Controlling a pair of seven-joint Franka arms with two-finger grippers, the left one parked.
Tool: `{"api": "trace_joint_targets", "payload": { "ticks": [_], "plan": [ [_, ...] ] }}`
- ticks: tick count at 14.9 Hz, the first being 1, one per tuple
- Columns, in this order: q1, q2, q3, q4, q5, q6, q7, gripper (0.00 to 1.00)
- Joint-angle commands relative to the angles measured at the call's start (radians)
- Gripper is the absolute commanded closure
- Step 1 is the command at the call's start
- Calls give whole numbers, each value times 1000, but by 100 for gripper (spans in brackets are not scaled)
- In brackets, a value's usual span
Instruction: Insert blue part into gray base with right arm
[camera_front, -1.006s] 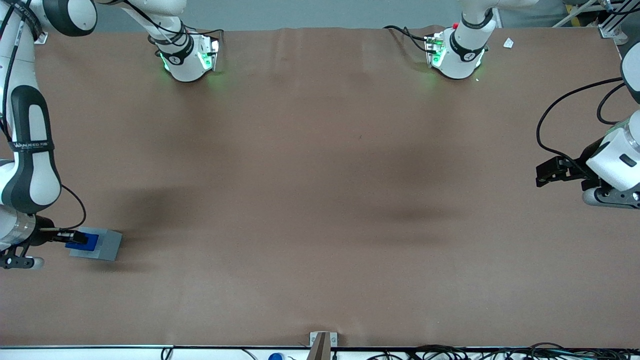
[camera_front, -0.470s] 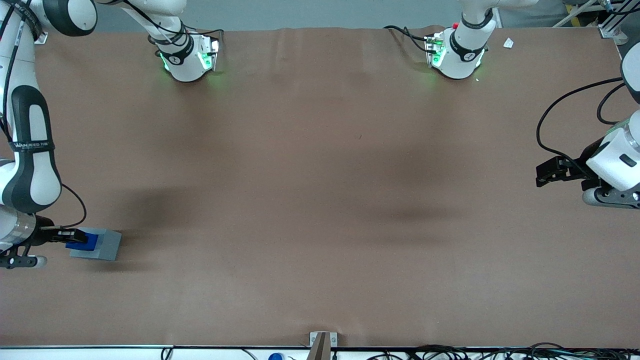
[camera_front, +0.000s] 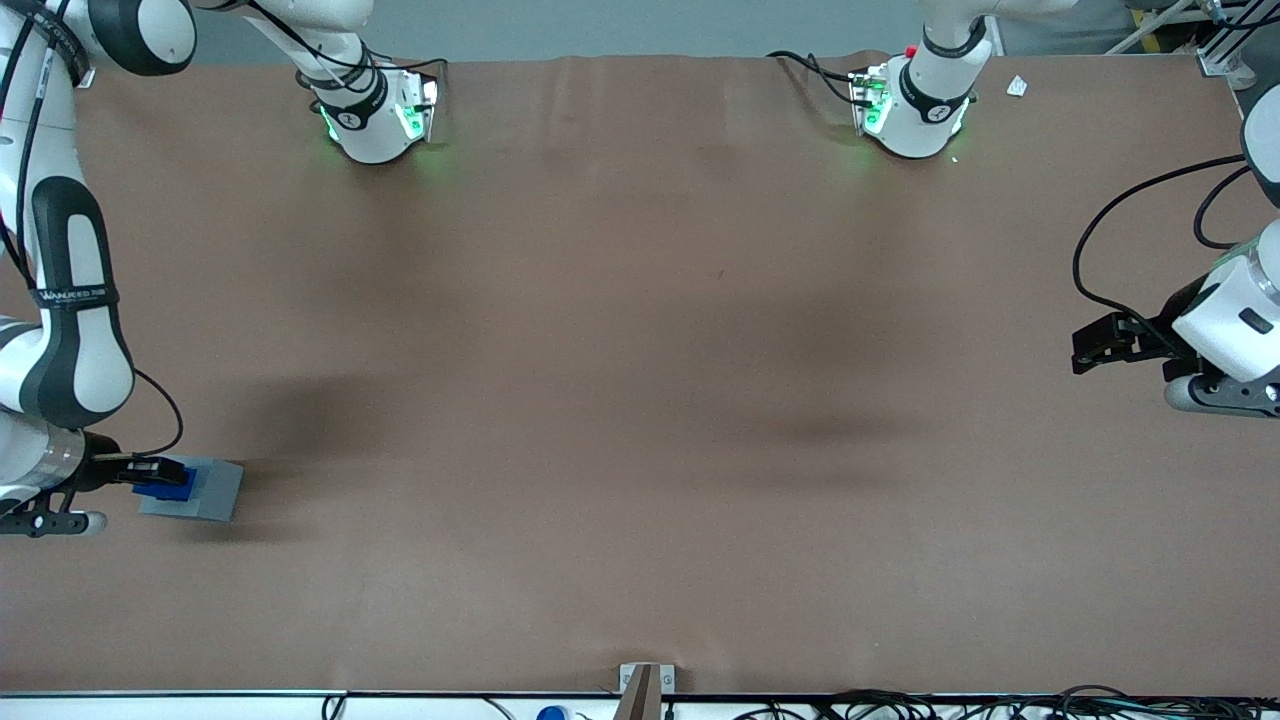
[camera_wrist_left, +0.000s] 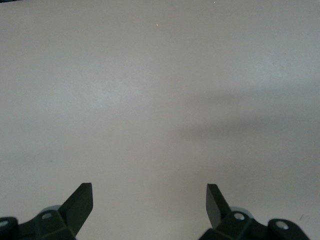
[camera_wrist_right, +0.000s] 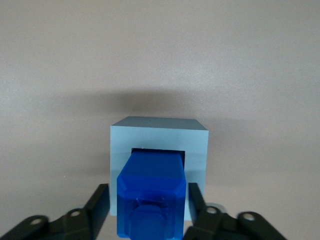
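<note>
- Toward the working arm's end of the desk, near the edge closest to the front camera, the gray base (camera_front: 195, 490) sits flat on the brown surface.
- Blue part (camera_wrist_right: 151, 192): its leading end is in the mouth of the base's dark square recess (camera_wrist_right: 158, 151), and most of its body stands out above the top face. How deep it has gone cannot be told.
- Gripper (camera_front: 150, 471): hangs directly over the base at the end of the right arm (camera_front: 68, 330). One of the fingers (camera_wrist_right: 97, 207) stands on each side of the part, set off from its flanks, so the part does not look to be clamped.
- Step in hand, as judged: insertion is finished; the part is in the socket and the gripper is opening to release it.
- Next move, as judged: open the fingers clear of the part, then draw the arm back, leaving the part in the base. Pressure off-centre could cock the part against the recess wall or shift the base on the desk.
- Orientation: the part's long axis runs upright, in line with the recess, its free end pointing up at the wrist camera. Its sides look square to the recess walls, with no marked tilt.
</note>
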Motion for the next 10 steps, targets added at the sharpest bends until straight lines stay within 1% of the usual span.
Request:
{"api": "trace_joint_targets", "payload": {
  "ticks": [1, 2, 4, 6, 9, 10],
  "plan": [
    [0, -26, 5, -8, 5, -2, 14, 0],
    [1, -50, 5, -8, 5, -26, 13, 0],
    [9, -125, 5, -8, 5, -144, 29, 0],
    [11, -196, 10, -19, 8, -227, 88, 0],
    [32, -317, 11, -25, 38, -371, 94, 0],
    [47, -363, 10, -30, 39, -420, 98, 0]
  ]
}}
